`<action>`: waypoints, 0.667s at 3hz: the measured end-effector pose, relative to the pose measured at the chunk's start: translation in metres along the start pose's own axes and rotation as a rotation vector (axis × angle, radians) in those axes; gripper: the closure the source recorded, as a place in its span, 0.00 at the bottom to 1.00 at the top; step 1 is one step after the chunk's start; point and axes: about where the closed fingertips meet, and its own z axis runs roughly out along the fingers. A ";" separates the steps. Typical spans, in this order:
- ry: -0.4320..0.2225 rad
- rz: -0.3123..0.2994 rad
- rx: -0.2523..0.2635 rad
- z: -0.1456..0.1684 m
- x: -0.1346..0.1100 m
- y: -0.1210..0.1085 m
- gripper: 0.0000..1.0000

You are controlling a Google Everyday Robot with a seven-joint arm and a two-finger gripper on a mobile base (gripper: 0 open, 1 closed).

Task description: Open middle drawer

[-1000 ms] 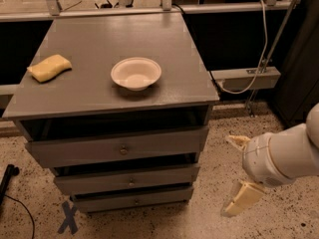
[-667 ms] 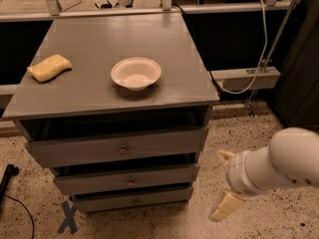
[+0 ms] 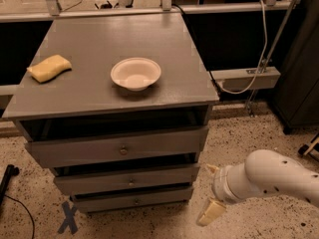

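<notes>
The grey cabinet has three drawers stacked one above the other. The middle drawer (image 3: 130, 179) has a small brass knob at its front centre and sits pushed in, between the taller top drawer (image 3: 119, 148) and the bottom drawer (image 3: 134, 199). My gripper (image 3: 210, 191) is low at the right of the cabinet, level with the middle and bottom drawers and just off their right ends. Its two cream fingers (image 3: 209, 212) are spread apart and hold nothing. It touches no drawer.
A white bowl (image 3: 135, 73) and a yellow sponge (image 3: 49, 67) lie on the cabinet top (image 3: 89, 39). A blue X mark (image 3: 68, 217) is taped on the speckled floor at front left. A cable and a rail (image 3: 244, 76) run behind at the right.
My arm has moved left and down towards the cabinet's right side. The drawers, bowl and sponge have not moved.
</notes>
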 end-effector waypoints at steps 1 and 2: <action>0.000 0.000 0.000 0.000 0.000 0.000 0.00; -0.005 -0.027 -0.055 0.009 -0.003 0.004 0.00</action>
